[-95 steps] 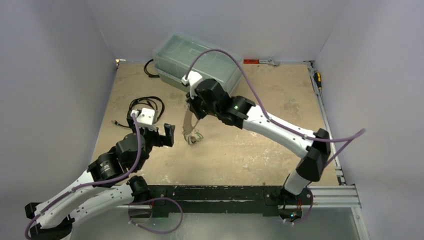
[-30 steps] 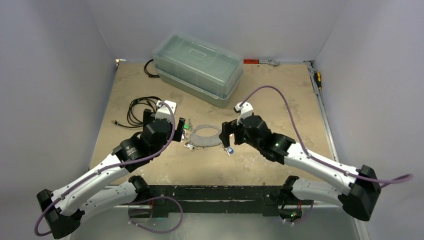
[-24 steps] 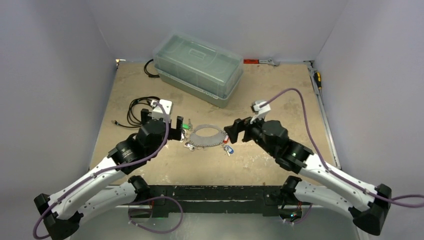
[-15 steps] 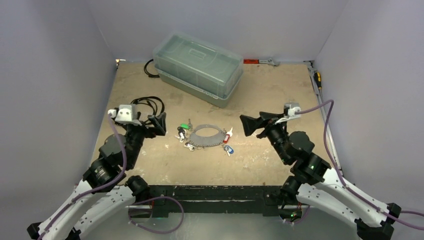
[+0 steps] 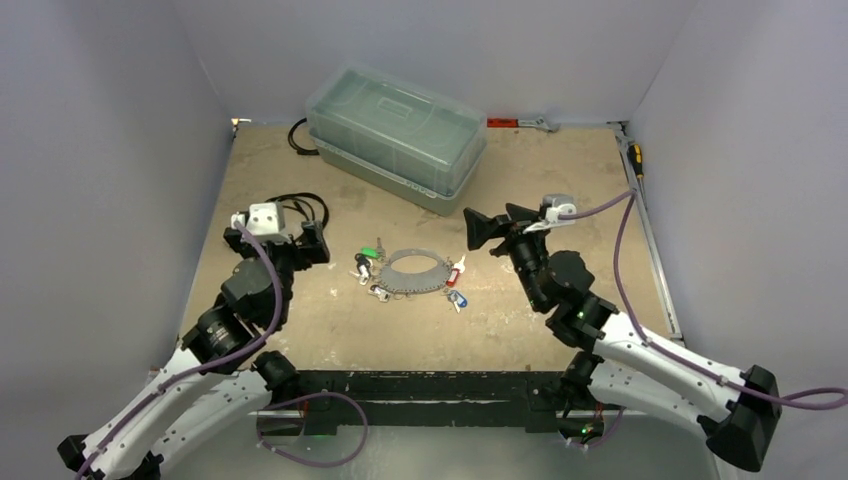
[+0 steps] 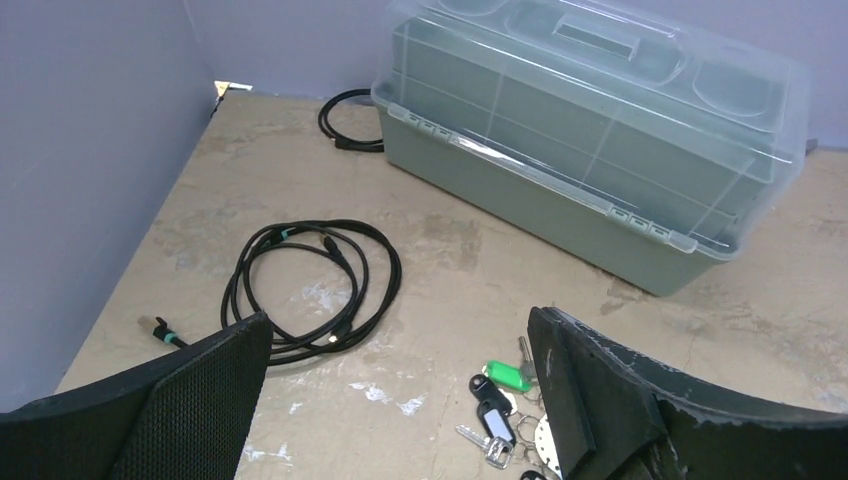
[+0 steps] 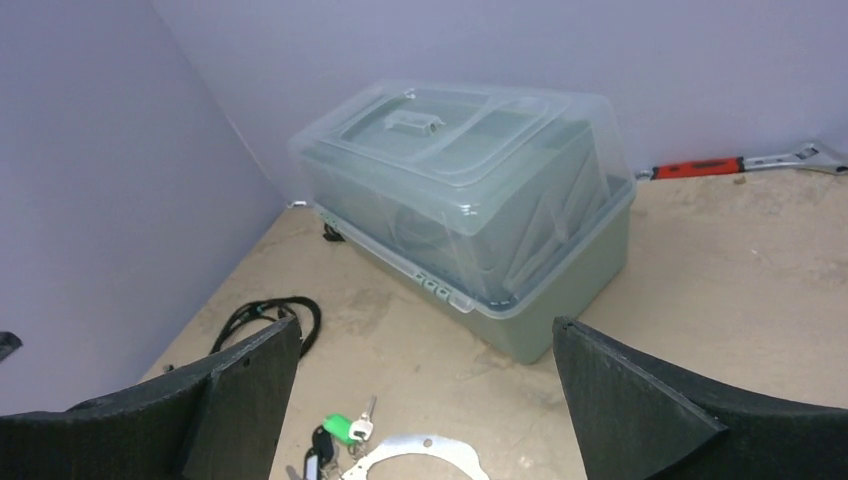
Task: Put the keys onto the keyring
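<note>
**Both arms pulled back from the keyring (image 5: 412, 272)**

The left gripper is drawing away from the middle of the worktop (image 5: 560, 190), and the right one is moving back toward it. A second ago they were flanking the ring at close range, and now they are hanging well clear of it on either side. The keyring itself is lying flat near the centre of the worktop, a little toward the near edge, in the same spot as before. The keys (image 5: 362, 266) are sitting against its rim in two clusters. Green- and black-tagged ones are lying at its left side, and red- and blue-tagged ones at its right. Whether any of them is threaded through the rim holes cannot be told.

The left gripper (image 5: 318, 243) is hovering left of the keys, jaws spread wide and gripping nothing. A coiled black cable (image 5: 295, 210) is lying just beyond it, toward the left edge. The right gripper (image 5: 478, 230) is hovering off the ring's right side, angled toward the far edge, its jaws likewise spread and empty.

A lidded translucent green storage box (image 5: 397, 135) is sitting askew near the far edge, left of centre. A red-handled wrench (image 5: 520, 122) is lying along the far edge to the right of the box.
</note>
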Tool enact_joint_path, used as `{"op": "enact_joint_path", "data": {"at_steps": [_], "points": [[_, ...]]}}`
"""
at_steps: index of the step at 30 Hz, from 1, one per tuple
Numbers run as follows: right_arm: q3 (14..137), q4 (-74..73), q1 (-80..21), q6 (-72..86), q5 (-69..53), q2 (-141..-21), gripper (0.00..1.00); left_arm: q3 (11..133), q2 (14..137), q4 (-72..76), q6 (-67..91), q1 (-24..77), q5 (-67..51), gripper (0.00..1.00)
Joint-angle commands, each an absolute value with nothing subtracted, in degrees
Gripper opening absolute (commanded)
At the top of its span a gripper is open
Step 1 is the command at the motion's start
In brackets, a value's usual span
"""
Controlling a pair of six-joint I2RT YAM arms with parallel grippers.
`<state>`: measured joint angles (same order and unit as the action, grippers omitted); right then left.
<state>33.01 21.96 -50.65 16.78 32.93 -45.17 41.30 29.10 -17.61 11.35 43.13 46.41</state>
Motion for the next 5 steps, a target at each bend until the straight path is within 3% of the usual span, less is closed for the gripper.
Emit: {"op": "enact_joint_path", "data": {"at_steps": [1, 5], "points": [[35.2, 33.8, -50.6, 14.7, 33.2, -46.9, 0.99, 40.9, 29.9, -15.7, 10.2, 42.9, 47.9, 0.99], [38.7, 31.7, -50.7, 15.2, 35.1, -51.7, 0.99, 39.7, 30.0, -14.7, 10.3, 42.8, 48.2, 0.99]]}}
